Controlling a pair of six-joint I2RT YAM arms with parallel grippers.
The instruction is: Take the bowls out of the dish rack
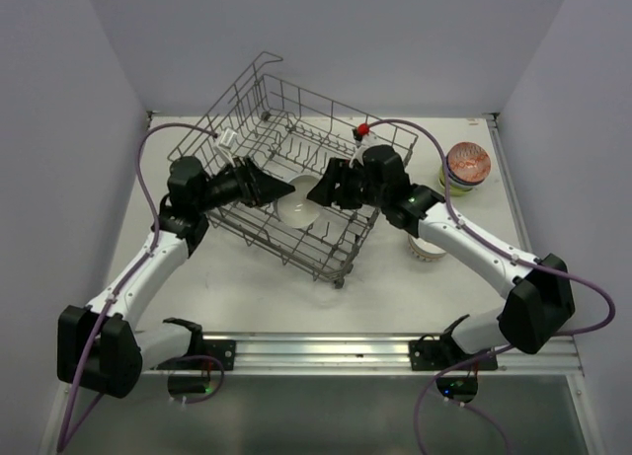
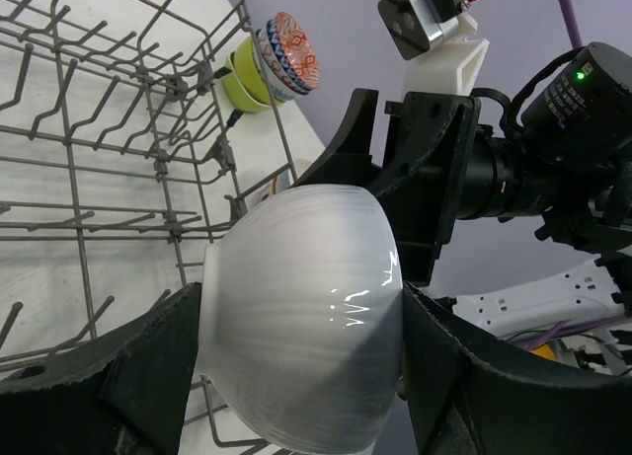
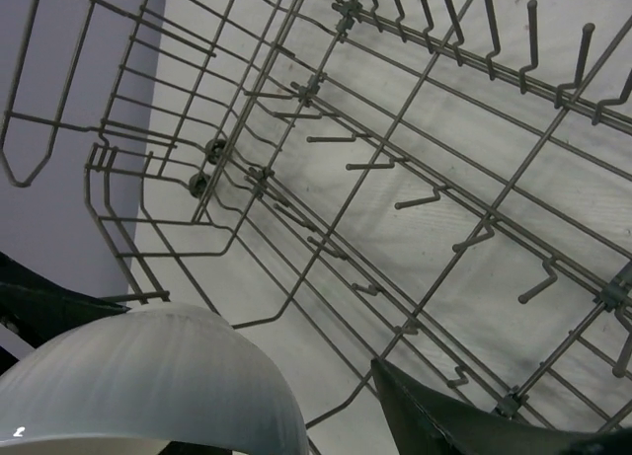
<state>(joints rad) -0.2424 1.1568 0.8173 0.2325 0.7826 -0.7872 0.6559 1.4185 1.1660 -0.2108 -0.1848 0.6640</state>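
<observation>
The grey wire dish rack (image 1: 259,98) stands tilted in the middle of the table; it also shows in the left wrist view (image 2: 94,164) and the right wrist view (image 3: 326,139). My left gripper (image 1: 286,192) is shut on a ribbed white bowl (image 1: 299,214), held over the rack floor; its fingers press both sides of the bowl (image 2: 296,277). My right gripper (image 1: 316,193) is open just across from it, close behind the bowl (image 3: 148,376), which sits by its left finger. No other bowl shows in the rack.
A red-patterned bowl stacked on lime bowls (image 1: 467,166) stands at the far right, and shows in the left wrist view (image 2: 275,58). A white bowl stack (image 1: 427,248) sits under my right forearm. Upright tines (image 3: 538,31) and tall wire sides stand below and beyond both grippers.
</observation>
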